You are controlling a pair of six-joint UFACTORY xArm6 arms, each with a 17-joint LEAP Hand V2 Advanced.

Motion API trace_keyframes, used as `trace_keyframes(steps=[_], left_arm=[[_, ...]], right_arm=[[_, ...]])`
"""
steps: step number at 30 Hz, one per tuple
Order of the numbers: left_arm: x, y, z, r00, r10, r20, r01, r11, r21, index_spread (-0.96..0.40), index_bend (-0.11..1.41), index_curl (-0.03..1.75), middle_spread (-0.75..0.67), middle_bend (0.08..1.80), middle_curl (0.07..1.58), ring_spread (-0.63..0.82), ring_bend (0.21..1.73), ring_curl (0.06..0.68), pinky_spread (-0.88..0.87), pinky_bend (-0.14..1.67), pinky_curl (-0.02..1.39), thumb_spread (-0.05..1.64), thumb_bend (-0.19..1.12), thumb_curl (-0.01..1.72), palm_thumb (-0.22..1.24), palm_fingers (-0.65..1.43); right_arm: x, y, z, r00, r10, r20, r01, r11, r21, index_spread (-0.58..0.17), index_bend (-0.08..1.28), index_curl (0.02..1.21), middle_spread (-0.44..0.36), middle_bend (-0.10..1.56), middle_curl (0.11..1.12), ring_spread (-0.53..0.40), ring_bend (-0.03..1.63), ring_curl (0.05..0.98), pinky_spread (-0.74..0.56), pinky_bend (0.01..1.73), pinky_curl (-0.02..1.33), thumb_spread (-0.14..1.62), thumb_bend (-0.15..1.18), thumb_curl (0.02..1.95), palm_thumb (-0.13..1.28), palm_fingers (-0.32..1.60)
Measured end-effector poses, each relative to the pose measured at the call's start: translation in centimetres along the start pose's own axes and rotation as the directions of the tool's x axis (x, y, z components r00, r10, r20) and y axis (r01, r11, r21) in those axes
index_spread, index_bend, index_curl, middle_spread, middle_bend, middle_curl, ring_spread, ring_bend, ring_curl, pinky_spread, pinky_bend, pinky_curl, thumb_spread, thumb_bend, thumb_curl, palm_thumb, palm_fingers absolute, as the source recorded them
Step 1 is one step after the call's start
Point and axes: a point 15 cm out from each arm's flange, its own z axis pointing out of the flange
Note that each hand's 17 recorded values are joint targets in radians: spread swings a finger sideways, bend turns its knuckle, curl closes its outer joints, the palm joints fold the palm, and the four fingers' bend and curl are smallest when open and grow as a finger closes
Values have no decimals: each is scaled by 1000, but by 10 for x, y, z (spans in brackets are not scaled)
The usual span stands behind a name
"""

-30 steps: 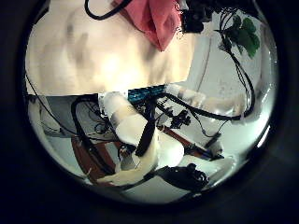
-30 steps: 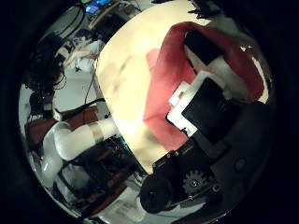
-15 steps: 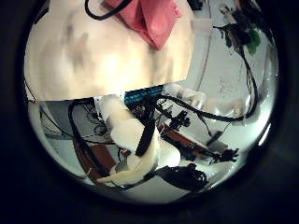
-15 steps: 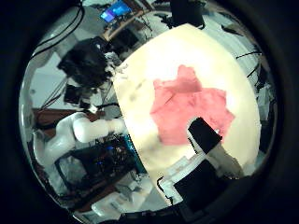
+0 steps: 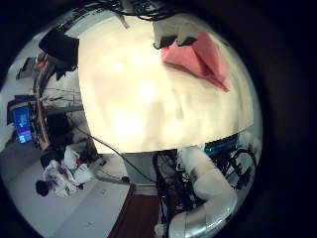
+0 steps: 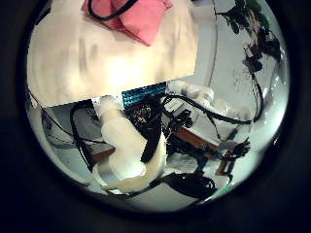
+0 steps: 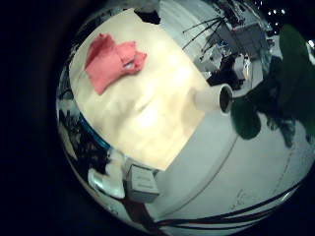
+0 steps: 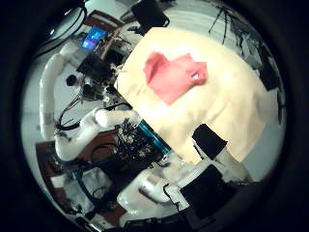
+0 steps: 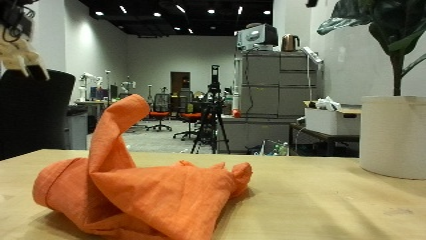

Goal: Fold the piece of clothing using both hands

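Note:
An orange piece of clothing (image 9: 140,195) lies crumpled in a heap on the pale wooden table (image 9: 333,215), with one fold standing up. The right thumb side palm view shows the clothing (image 8: 172,75) far below on the table, and one straight finger of my right hand (image 8: 220,150) reaches in, holding nothing. The clothing also shows in the right little finger side palm view (image 7: 110,59), in the left little finger side palm view (image 5: 201,59) and at the edge of the left thumb side palm view (image 6: 141,17). My left hand's fingers are seen at the top of the left little finger side palm view.
A white plant pot (image 9: 393,135) with dark green leaves (image 9: 386,25) stands on the table beside the clothing; it also shows in the right little finger side palm view (image 7: 212,98). A dark object (image 5: 170,42) stands at the table edge by the clothing.
The right palm camera has risen far from the clothing, which it was pressed against a second ago; the clothing now lies free on the table. The left view has shifted slightly.

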Motion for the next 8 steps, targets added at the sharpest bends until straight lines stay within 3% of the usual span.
trace_keyframes(steps=[8], left_arm=[[14, 11, 1, 999, -19, 40, 19, 1000, -4, 125, 136, 205, 400, 200, 291, 595, 382, 232, 515, 283, 318, 1045, -24, 289, 243, -35]], right_arm=[[30, 36, 52, 998, 47, -39, -48, 998, -28, -415, 153, 251, 57, 226, 330, 194, 474, 252, 423, 473, 398, 1080, -19, 600, 826, 32]])
